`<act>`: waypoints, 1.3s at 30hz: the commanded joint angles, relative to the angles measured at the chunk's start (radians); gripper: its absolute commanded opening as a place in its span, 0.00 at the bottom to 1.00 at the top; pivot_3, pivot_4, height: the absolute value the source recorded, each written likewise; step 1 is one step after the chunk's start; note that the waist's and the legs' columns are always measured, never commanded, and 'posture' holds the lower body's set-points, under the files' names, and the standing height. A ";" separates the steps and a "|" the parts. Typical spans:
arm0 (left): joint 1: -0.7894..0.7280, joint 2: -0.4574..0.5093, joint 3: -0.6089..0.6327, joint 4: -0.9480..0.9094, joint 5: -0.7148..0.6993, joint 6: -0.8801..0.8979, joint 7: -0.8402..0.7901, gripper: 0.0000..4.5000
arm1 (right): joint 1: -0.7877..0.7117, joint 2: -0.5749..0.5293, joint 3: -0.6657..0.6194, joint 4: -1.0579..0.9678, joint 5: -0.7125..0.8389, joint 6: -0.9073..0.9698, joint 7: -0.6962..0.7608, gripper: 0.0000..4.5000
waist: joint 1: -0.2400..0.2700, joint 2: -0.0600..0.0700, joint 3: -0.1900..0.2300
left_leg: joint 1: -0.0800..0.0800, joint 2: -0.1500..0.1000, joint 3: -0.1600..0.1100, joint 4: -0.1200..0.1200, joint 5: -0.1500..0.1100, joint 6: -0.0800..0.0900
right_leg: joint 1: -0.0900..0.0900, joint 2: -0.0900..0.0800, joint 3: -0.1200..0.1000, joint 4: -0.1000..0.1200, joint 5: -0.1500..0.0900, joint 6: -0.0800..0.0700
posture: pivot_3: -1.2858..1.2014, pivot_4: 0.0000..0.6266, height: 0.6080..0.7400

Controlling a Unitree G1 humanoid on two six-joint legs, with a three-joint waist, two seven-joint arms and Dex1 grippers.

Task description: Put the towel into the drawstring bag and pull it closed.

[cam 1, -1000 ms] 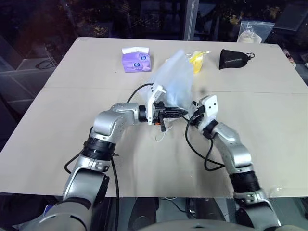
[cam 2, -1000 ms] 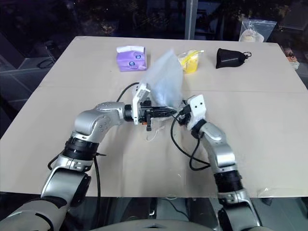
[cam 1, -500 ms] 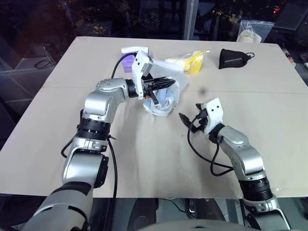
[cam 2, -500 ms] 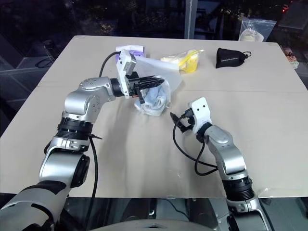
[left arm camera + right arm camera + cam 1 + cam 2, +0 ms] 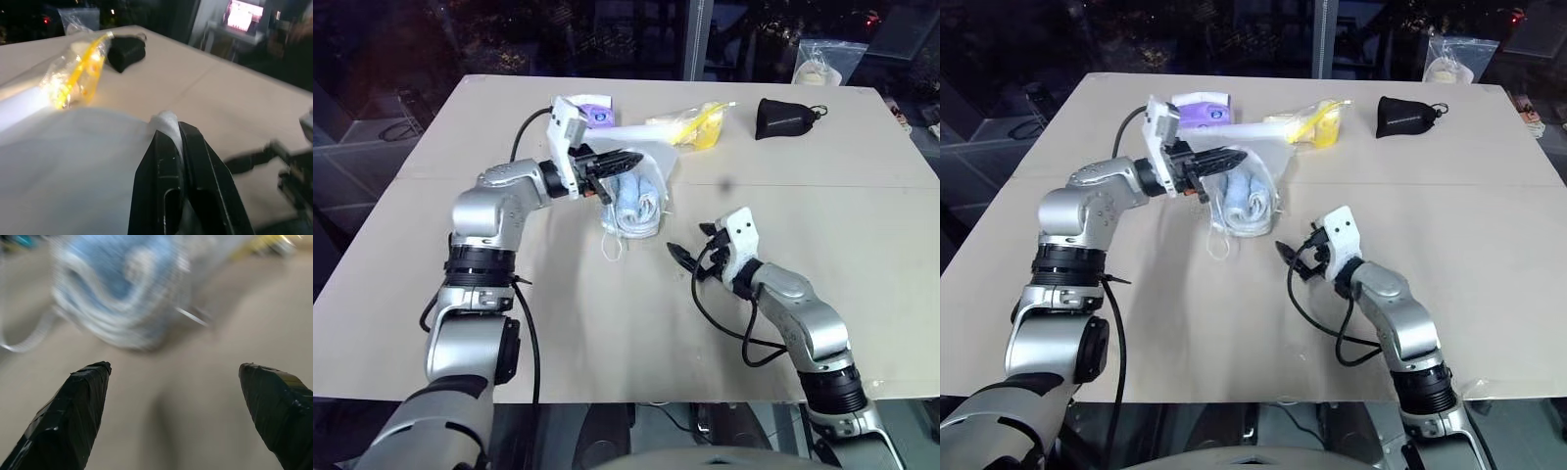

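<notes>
Two hands are seen over the table (image 5: 509,323). The left hand (image 5: 631,158) is clamped on a fold of the drawstring bag (image 5: 641,191) near its mouth, with white fabric pinched between its black fingers (image 5: 164,196) in the left wrist view. The drawstring bag is held up at that end, while its lower part hangs toward the table with a loop of white cord (image 5: 610,245) trailing below; whether the bottom rests on the surface cannot be told. The towel (image 5: 631,201) is seen through the translucent fabric, bunched inside the lower part of the bag. The right hand (image 5: 690,257) is held low over the table, near the bag but apart from it, with its fingers (image 5: 73,416) spread wide and nothing between them. A purple tissue pack (image 5: 1200,110) is partly covered by the left arm at the far side of the table. A clear plastic bag with yellow contents (image 5: 700,122) lies just beyond the drawstring bag, and a small black pouch (image 5: 785,117) lies well apart to its right.
</notes>
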 commanded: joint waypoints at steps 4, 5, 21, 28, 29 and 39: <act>-0.056 -0.004 0.075 -0.045 -0.076 0.052 0.028 0.00 | -0.022 -0.026 -0.019 -0.067 0.063 0.018 0.024 1.00 | 0.006 0.000 0.000 | -0.002 0.000 -0.001 0.002 0.000 0.000 | 0.000 -0.001 -0.002 0.000 0.000 0.000 | 0.52 0.24 1.00; -0.049 -0.007 0.078 -0.047 -0.081 0.064 0.034 0.00 | -0.024 -0.033 -0.020 -0.070 0.068 0.020 0.027 1.00 | 0.006 0.000 0.000 | -0.001 0.000 -0.001 0.002 0.000 0.000 | 0.000 -0.001 -0.002 0.000 0.000 0.000 | 0.52 0.24 1.00; 0.130 0.010 0.098 -0.171 -0.132 0.183 0.103 0.00 | -0.223 0.016 0.065 0.432 -0.191 -0.246 -0.134 1.00 | -0.003 -0.001 0.000 | -0.001 -0.001 -0.001 0.003 0.000 0.000 | -0.001 -0.001 0.000 0.002 0.000 0.000 | 0.52 0.24 1.00; 0.151 0.024 0.096 -0.192 -0.123 0.159 0.099 0.00 | -0.431 0.110 0.045 0.882 -0.251 -0.475 -0.175 0.88 | -0.005 -0.001 0.000 | -0.001 0.000 -0.001 0.001 0.000 0.000 | -0.001 0.000 0.000 0.002 0.000 0.000 | 0.52 0.24 1.00; 0.156 0.026 0.096 -0.198 -0.122 0.154 0.098 0.00 | -0.453 0.119 0.038 0.934 -0.253 -0.507 -0.176 0.84 | -0.006 -0.001 0.000 | -0.001 0.000 -0.001 0.001 0.000 0.000 | -0.001 -0.001 0.000 0.002 0.001 0.000 | 0.52 0.24 1.00; 0.193 0.053 0.089 -0.237 -0.132 0.128 0.044 0.00 | -0.405 0.095 0.013 0.801 -0.253 -0.580 -0.118 0.01 | -0.002 -0.001 0.000 | -0.002 0.000 0.000 0.002 0.000 0.000 | -0.001 -0.002 -0.001 0.002 0.001 0.000 | 0.52 0.24 1.00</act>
